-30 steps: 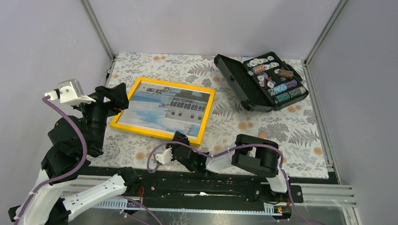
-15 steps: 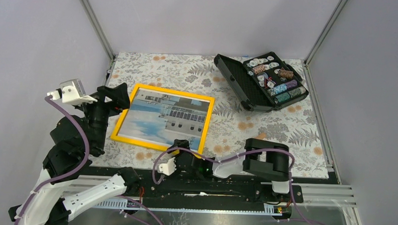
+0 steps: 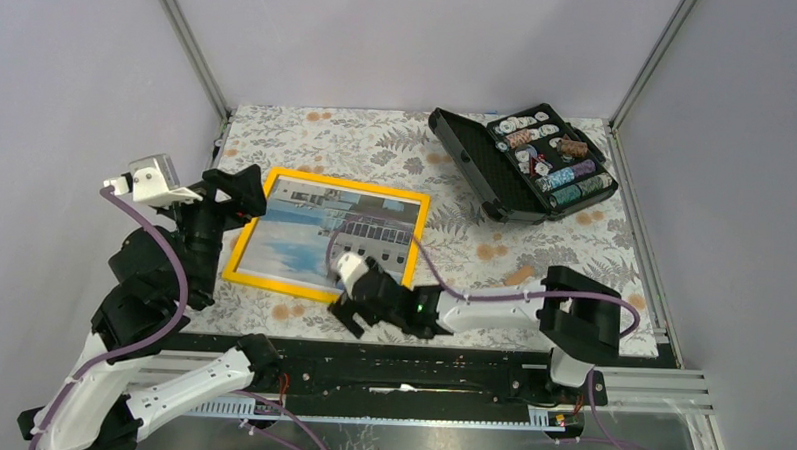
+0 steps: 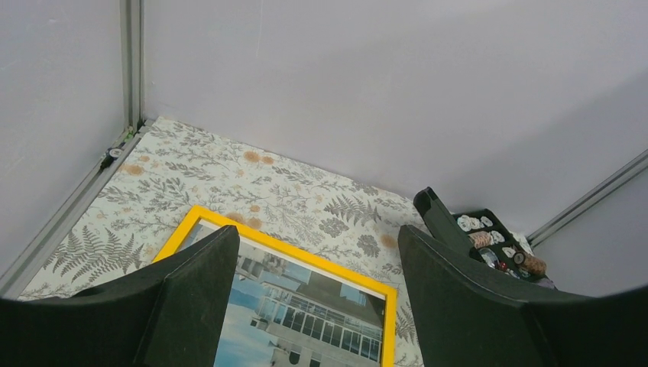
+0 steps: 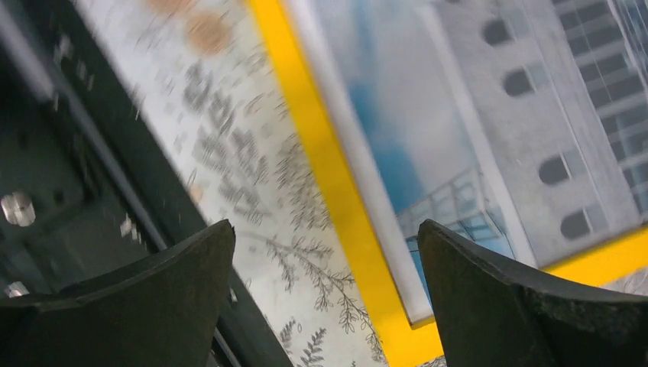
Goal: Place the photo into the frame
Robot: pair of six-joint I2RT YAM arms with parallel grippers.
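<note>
pale grey walls (image 3: 411, 45) enclose a fern-printed tablecloth (image 3: 534, 240); centre-left, a thin orange-yellow rectangular frame (image 3: 346, 184) surrounds the building-and-sky paper photo (image 3: 294, 236). left gripper (image 4: 315, 233) and right gripper (image 5: 325, 225) gape wide, empty.

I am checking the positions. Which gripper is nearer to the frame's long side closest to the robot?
The right. The right gripper is over that near side of the frame. The left gripper is beside the frame's left short side, toward the far corner.
</note>
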